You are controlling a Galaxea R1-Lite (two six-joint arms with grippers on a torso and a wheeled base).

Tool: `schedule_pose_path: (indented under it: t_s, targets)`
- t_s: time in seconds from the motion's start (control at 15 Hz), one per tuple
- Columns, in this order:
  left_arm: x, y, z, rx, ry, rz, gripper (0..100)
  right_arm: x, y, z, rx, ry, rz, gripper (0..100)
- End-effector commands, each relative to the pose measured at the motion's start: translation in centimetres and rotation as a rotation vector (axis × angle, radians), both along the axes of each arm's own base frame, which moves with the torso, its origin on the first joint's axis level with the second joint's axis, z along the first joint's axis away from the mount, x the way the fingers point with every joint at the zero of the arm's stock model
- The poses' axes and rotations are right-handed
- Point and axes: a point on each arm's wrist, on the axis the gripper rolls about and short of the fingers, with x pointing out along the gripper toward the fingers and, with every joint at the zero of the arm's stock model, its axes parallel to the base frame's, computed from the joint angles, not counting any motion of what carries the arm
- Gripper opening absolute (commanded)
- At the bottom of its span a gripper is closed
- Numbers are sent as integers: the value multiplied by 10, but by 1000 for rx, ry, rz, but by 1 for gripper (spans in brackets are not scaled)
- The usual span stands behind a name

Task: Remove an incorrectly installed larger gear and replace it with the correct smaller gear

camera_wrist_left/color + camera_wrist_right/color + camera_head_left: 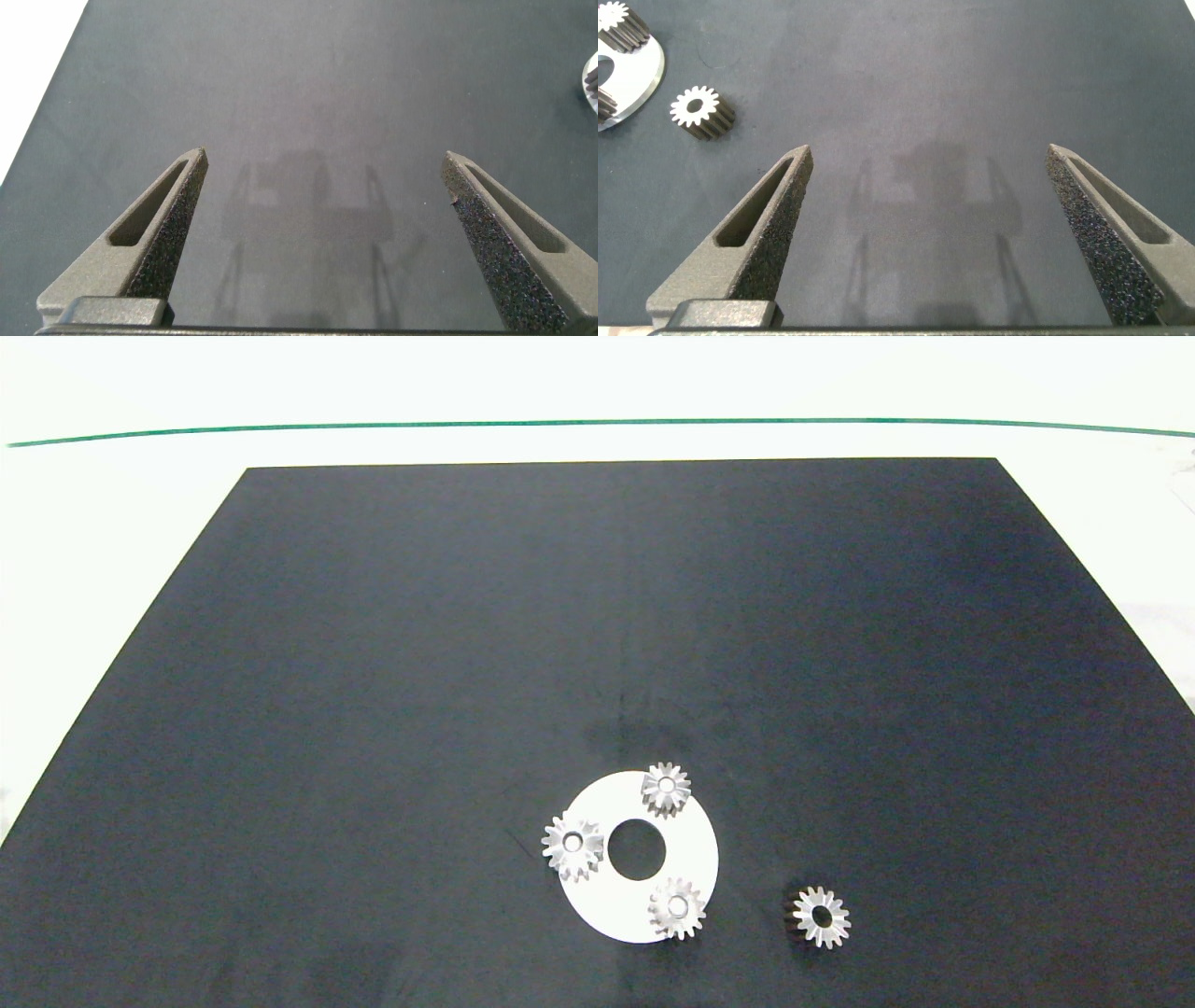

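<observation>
lying on a dark mat that covers most of a white table, a white ring-shaped plate with a round centre hole carries three silver bevel gears near its rim. one gear sits on the far side of the plate, one on the near side, and the larger gear on the left side, its teeth overhanging the plate edge slightly. each of the three shows a round centre bore facing up. which of the three is wider is hard to judge from the head view; the left one appears marginally so.

the smaller gear rests flat on the mat to the right of the plate, apart from it, bore up, with a darker grey flank visible on its left side. the right wrist view shows this same gear just beside the plate rim.

neither arm appears in the head view. the left gripper hovers over bare mat, fingers spread wide, nothing between them; a sliver of the plate shows at that view's edge. the right gripper likewise hangs over bare mat with fingers spread wide and empty, the smaller gear and plate well off to one side of it.
</observation>
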Motion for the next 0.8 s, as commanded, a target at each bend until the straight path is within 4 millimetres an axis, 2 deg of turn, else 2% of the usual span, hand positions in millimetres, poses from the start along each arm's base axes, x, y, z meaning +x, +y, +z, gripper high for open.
schedule_pose_path:
  t_s: [0.07,0.8]
  targets:
    - [0,0,0,0,1,1,100,0,0,0,1,2,1,100]
    - [0,0,0,0,1,1,100,0,0,0,-3,-1,0,100]
